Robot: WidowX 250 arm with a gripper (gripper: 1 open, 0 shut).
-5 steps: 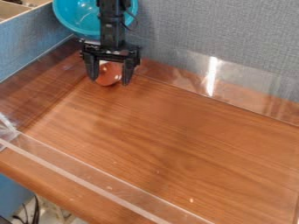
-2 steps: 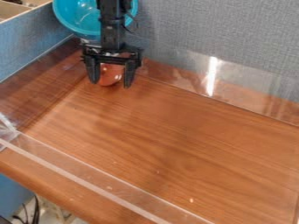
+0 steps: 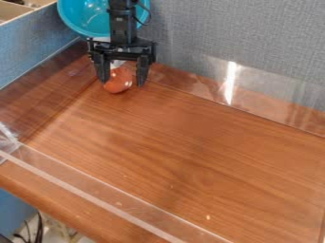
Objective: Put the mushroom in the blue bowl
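Observation:
The mushroom (image 3: 117, 84), a small orange-red rounded toy, lies on the wooden table near the back left. My gripper (image 3: 122, 80) hangs straight down over it, its black fingers (image 3: 101, 74) standing on either side of the mushroom with gaps showing, so the jaws are open. The mushroom's lower part shows below the fingertips. The blue bowl (image 3: 86, 17), glossy turquoise, sits behind the gripper at the top left, partly hidden by the arm.
A grey-blue wall (image 3: 229, 38) runs along the back. A clear plastic barrier (image 3: 76, 185) edges the wooden table (image 3: 191, 152). A blue box side (image 3: 26, 47) stands at the left.
The gripper has risen slightly and its fingers stand about as far apart as before. The mushroom has stayed in about the same place.

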